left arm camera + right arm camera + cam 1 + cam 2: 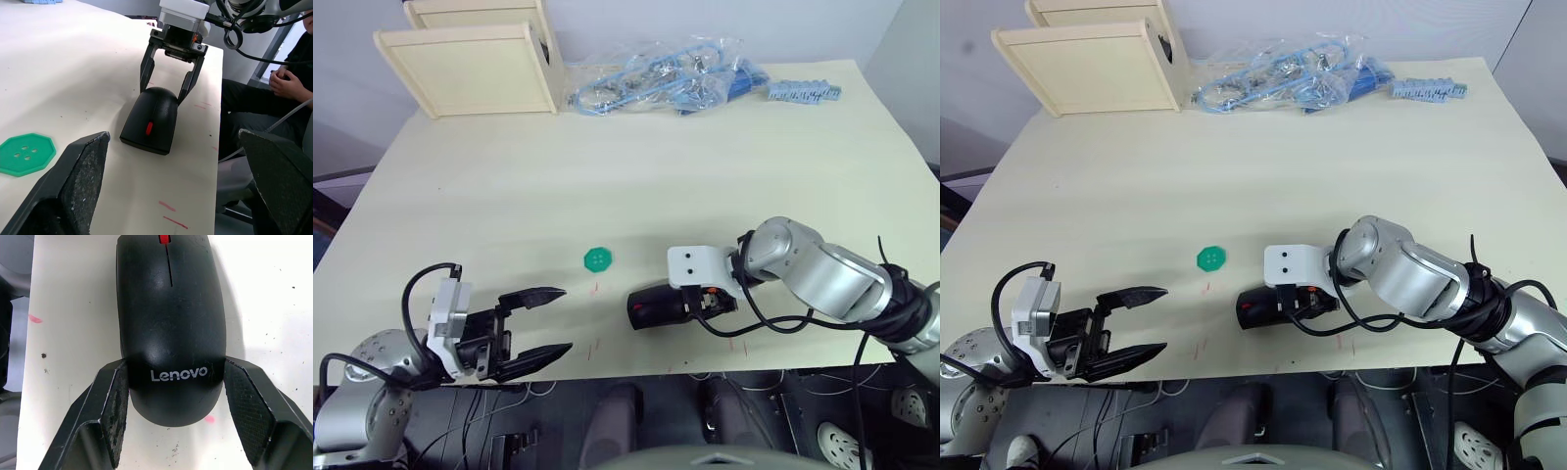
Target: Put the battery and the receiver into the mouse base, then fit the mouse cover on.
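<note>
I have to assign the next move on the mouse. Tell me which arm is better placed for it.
Right. The right gripper has its fingers straddling the rear of the assembled black Lenovo mouse, one finger on each side. The left gripper is open and hovers apart from it, past the green octagonal disc.

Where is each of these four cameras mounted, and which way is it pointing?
Left eye and right eye views: on the head, looking down over the table, both arms showing.
Left wrist view: on the left arm, looking between its own fingers across at the mouse and the right gripper.
Right wrist view: on the right arm, looking between its fingers straddling the mouse.
All four share the mouse; the green disc shows from the head and the left wrist.
</note>
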`<act>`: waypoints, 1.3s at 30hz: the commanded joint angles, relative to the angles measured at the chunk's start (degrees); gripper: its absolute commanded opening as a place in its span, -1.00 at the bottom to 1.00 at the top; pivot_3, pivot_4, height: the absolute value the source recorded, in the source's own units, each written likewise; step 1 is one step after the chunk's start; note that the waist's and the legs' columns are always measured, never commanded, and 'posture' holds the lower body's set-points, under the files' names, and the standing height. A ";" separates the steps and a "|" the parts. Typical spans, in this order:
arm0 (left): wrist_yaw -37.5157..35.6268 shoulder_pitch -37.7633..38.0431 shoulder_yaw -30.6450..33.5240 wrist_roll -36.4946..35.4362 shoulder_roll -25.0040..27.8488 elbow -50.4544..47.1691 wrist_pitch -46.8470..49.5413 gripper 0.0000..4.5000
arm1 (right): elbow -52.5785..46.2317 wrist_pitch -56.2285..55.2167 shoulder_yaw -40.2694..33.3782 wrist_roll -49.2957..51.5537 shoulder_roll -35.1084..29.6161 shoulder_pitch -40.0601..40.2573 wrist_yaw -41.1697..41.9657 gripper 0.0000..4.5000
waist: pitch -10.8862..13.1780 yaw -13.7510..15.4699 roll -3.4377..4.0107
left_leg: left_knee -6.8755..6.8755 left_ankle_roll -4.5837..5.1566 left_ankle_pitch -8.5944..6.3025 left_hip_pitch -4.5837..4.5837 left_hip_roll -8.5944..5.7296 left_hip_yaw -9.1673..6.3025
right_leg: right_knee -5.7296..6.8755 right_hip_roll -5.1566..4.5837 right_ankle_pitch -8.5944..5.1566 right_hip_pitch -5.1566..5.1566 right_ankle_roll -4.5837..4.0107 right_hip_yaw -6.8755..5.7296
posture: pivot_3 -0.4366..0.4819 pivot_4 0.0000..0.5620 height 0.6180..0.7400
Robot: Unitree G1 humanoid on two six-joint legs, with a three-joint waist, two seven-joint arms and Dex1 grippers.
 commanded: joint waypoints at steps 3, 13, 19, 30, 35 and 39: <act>-0.11 0.12 0.52 -0.31 -0.10 -0.65 -0.62 1.00 | -1.39 0.52 -1.05 0.51 0.11 -0.27 0.09 0.19 | 0.00 0.00 0.00 | 0.00 0.00 0.00 0.00 0.00 0.00 | 0.00 0.00 0.00 0.00 0.00 0.00 | -0.05 -0.47 1.00; 0.05 0.53 0.77 -0.46 -0.17 -0.92 -0.45 1.00 | -1.52 0.22 -1.82 1.11 0.99 -0.47 -0.11 0.19 | 0.00 -0.07 0.00 | 0.00 0.00 0.00 0.00 0.00 0.00 | 0.00 0.00 0.00 0.00 0.00 0.00 | -0.05 -0.47 1.00; 0.06 0.69 0.87 -0.53 -0.16 -0.91 -0.38 1.00 | -1.46 0.09 -2.35 1.59 1.33 -0.64 -0.24 0.61 | 0.00 -0.04 0.00 | 0.00 0.00 0.00 0.00 0.00 -0.01 | 0.00 0.00 0.00 0.00 0.00 0.00 | -0.05 -0.47 1.00; 0.48 0.55 0.73 -0.50 -0.17 -1.07 -0.27 1.00 | -2.03 -0.96 -3.20 1.66 0.71 -0.87 -0.09 0.61 | 0.00 -0.03 0.00 | 0.00 0.00 0.00 0.00 0.00 -0.01 | 0.00 0.00 0.00 0.00 0.00 0.00 | -0.05 -0.47 1.00; 0.68 0.51 0.70 -0.28 -0.15 -0.81 -0.49 1.00 | -4.75 -3.09 -14.39 9.56 1.36 2.84 2.46 0.61 | 0.00 0.04 -0.01 | 0.00 0.00 0.00 -0.01 0.01 0.00 | -0.01 0.00 0.00 0.00 0.00 0.00 | -0.05 -0.47 1.00; 0.37 0.50 0.80 -0.19 -0.03 -0.30 -0.58 1.00 | -4.98 -5.44 -17.68 11.95 3.75 4.98 1.50 0.61 | -0.03 -0.06 -0.05 | -0.01 0.00 0.00 0.00 0.01 -0.02 | 0.00 0.00 0.00 0.01 0.00 -0.01 | -0.05 -0.47 1.00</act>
